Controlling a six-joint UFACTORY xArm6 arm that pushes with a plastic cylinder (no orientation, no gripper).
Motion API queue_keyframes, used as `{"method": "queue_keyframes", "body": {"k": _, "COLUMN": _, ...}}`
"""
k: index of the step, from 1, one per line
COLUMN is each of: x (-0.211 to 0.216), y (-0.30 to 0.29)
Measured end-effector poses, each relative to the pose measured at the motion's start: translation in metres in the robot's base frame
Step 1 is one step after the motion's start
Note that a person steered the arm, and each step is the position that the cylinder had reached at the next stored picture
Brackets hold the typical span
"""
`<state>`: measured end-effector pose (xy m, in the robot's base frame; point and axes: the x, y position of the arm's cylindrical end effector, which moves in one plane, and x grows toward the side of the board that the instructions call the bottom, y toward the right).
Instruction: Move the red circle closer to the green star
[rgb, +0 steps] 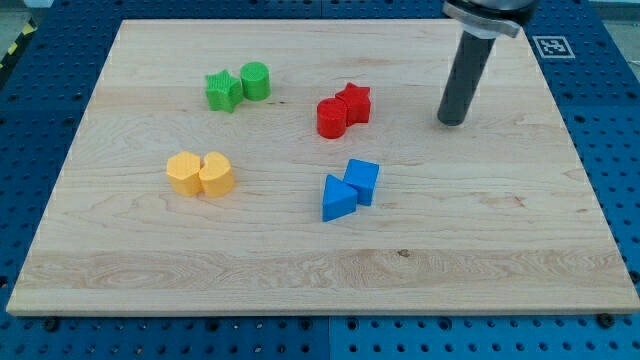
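Observation:
The red circle (332, 117) sits near the board's middle, touching a red star (355, 102) on its upper right. The green star (222, 91) lies to the view's upper left, touching a green circle (255, 81) on its right. My tip (453, 122) rests on the board to the right of the red pair, about a hundred pixels from the red circle and touching no block.
Two yellow blocks (184, 172) (216, 174) sit side by side at the left. A blue triangle (338, 198) and a blue cube (362, 181) lie below the red pair. The wooden board (500, 250) rests on a blue pegboard table.

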<state>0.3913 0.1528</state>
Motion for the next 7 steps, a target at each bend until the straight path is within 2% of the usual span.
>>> {"method": "queue_keyframes", "body": {"k": 3, "x": 0.022, "y": -0.059}}
{"method": "queue_keyframes", "body": {"k": 5, "x": 0.02, "y": -0.135}}
{"method": "queue_keyframes", "body": {"k": 7, "x": 0.001, "y": -0.141}}
